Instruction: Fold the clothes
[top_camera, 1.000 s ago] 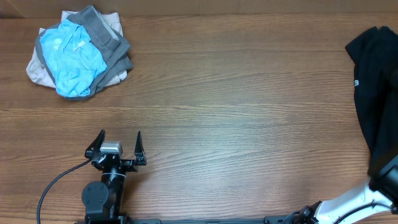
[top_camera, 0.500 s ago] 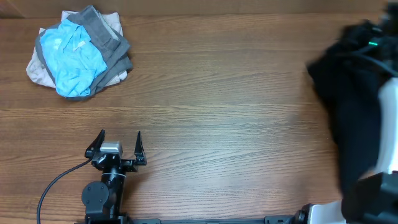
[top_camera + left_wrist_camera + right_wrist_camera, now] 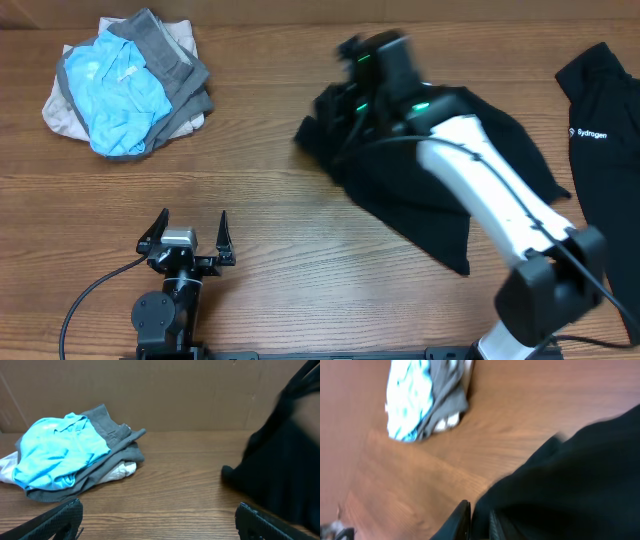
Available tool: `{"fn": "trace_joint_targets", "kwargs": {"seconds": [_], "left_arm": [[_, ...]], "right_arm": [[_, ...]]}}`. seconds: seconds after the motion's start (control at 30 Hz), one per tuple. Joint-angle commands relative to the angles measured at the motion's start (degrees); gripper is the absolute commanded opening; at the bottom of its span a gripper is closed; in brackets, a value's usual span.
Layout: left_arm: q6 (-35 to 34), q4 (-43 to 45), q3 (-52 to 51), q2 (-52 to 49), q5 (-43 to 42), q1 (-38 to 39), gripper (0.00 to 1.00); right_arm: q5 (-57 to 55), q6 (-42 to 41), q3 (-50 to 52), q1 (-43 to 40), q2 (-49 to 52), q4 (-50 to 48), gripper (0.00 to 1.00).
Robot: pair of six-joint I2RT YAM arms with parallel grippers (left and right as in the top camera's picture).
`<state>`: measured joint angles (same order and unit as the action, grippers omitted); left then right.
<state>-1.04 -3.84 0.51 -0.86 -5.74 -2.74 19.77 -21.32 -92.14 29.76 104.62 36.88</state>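
our right gripper (image 3: pixel 477 522) meets the clothes (image 3: pixel 395 195) right of centre; we cannot tell whether its jaws grip. left gripper (image 3: pixel 193 232), lower left, gapes wide.

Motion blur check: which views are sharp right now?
Overhead: garment and the tip of the right arm smeared, bundle and left end effector sharp. Left wrist: bundle sharp, garment at the right edge soft. Right wrist: whole frame smeared, bundle streaked, little usable detail.
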Motion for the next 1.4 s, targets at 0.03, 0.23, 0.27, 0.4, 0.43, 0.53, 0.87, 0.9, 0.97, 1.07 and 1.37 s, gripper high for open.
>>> {"fn": "trace_joint_targets", "kwargs": {"seconds": [0.03,0.23,0.27,0.4,0.43,0.53,0.87,0.9,0.97,1.07,1.37], "left_arm": [[1.3,0.0,-0.2,0.6,0.2,-0.2,1.0],[1.3,-0.1,-0.2,0.6,0.2,-0.2,1.0],[1.3,-0.1,-0.2,0.6,0.2,-0.2,1.0],[1.3,-0.1,-0.2,0.6,0.2,-0.2,1.0],[1.3,-0.1,-0.2,0.6,0.2,-0.2,1.0],[1.3,-0.1,-0.2,0.6,0.2,-0.2,1.0],[1.3,-0.1,-0.2,0.6,0.2,-0.2,1.0],[1.3,0.0,-0.2,0.6,0.2,-0.2,1.0],[1.3,0.0,-0.2,0.6,0.2,-0.2,1.0],[1.3,-0.1,-0.2,0.6,0.2,-0.2,1.0],[1.3,-0.1,-0.2,0.6,0.2,-0.2,1.0]], "right_arm": [[-6.4,0.5,-1.7,3.1,-0.7,-0.3,0.25],[-14.1,0.4,-1.8,0.7,-7.5,2.5,0.8],[-15.0,0.2,-1.8,-0.4,-9.1,3.5,0.85],[-19.2,0.2,-1.8,-5.9,-15.6,9.4,1.0],[-20.7,-0.1,-1.7,-7.6,-16.8,11.2,1.0],[-25.5,-1.9,-1.7,-14.1,-18.9,17.0,1.0],[-24.2,-1.9,2.3,-28.6,-13.2,24.0,1.0],[-24.2,-1.9,3.2,-29.4,-12.2,23.4,1.0],[-24.5,-3.0,4.2,-31.3,-10.1,22.5,1.0],[-25.5,-7.7,4.7,-35.5,-6.1,22.3,1.0],[-20.2,-9.9,4.9,-49.2,0.7,25.6,1.0]]}}
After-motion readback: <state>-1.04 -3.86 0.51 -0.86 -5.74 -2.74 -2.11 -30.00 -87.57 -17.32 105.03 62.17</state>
